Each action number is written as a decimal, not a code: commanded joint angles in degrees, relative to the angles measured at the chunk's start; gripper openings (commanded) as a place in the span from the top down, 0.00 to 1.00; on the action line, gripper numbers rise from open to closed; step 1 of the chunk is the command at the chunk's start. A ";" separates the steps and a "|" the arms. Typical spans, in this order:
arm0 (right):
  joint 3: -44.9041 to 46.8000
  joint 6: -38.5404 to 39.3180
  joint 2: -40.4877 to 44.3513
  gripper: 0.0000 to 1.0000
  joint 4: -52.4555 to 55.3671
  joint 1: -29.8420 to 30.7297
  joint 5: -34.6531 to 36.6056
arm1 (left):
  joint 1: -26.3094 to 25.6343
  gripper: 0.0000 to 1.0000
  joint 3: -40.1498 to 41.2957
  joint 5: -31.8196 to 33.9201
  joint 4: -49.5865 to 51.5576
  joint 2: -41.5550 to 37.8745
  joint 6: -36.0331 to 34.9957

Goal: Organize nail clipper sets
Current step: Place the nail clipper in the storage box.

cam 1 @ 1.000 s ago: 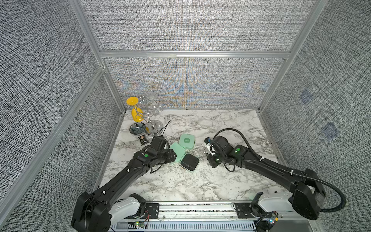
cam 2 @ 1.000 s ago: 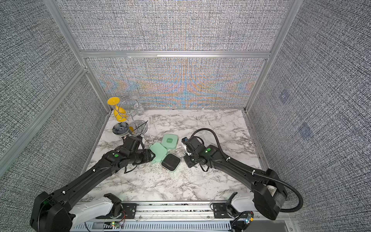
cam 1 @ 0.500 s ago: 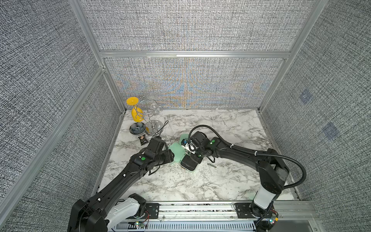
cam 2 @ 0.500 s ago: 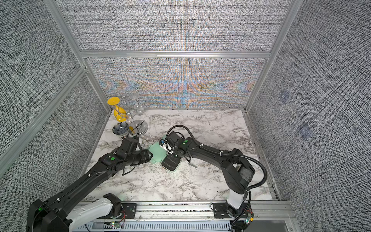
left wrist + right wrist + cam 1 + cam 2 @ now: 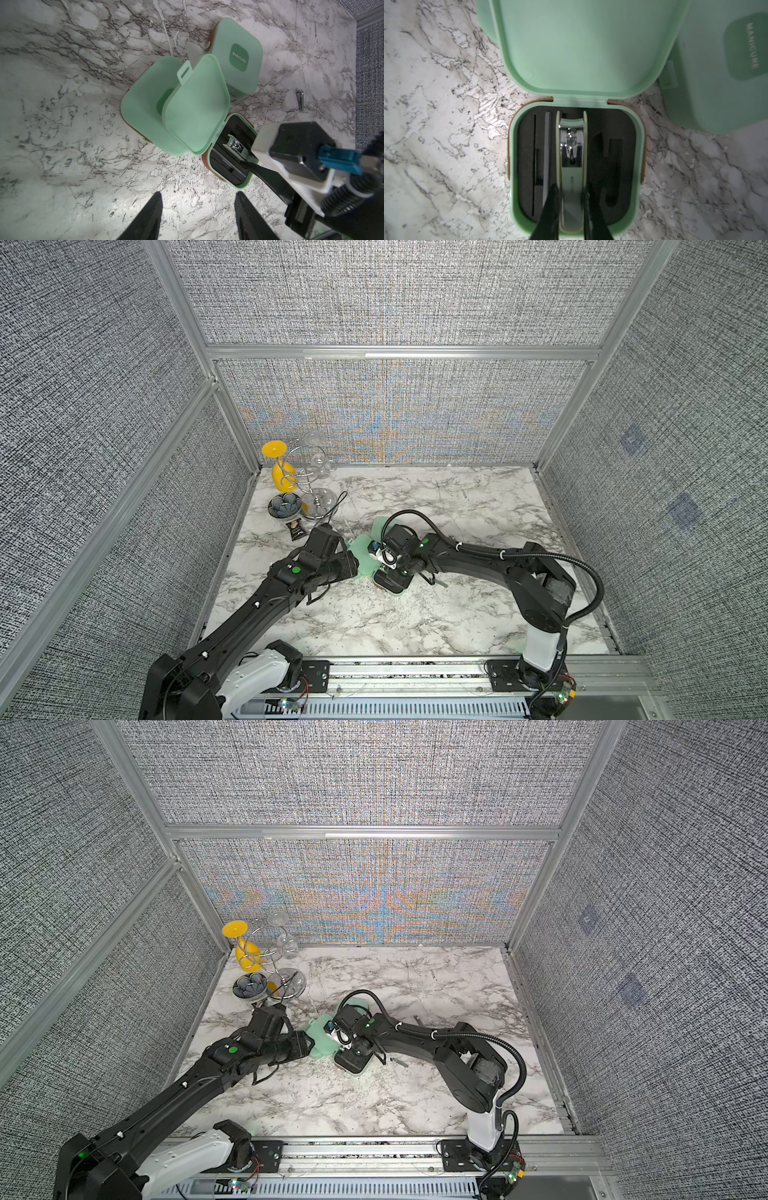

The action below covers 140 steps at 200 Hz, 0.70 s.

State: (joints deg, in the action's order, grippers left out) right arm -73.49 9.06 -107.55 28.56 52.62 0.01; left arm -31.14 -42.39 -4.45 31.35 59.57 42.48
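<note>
A second ago our right hand (image 5: 571,190) was out beside the cases; now it is reaching over the open case (image 5: 639,166), clenching a clipper (image 5: 572,162) lengthwise at the middle slot, so one tool is nearly stowed, though we cannot tell if it is seated. Our left hand (image 5: 198,200) is hovering released and empty, just beside that case.

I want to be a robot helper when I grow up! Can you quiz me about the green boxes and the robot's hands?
1. True or false: the right gripper holds a nail clipper at the open case.
2. Pick one. The left gripper is: A) open, with nothing in it; B) shut on a case; C) shut on a clipper.
3. Fill in: the closed case has the word ____ on its lid.

Key: 1 true; 2 A; 3 MANICURE.
</note>
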 commanded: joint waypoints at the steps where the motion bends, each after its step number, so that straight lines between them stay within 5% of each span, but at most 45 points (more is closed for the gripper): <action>1: -0.07 -1.13 -0.53 0.94 -0.75 0.28 1.04 | -0.06 0.42 -0.14 0.44 -0.59 0.08 0.24; 140: 0.94 0.32 -1.55 0.94 1.28 0.46 1.66 | -0.03 0.42 0.12 0.50 -0.82 -0.01 0.38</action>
State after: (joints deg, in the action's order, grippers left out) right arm -72.73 8.97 -108.90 29.02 52.93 1.45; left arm -31.14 -42.26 -4.45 31.29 59.46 42.68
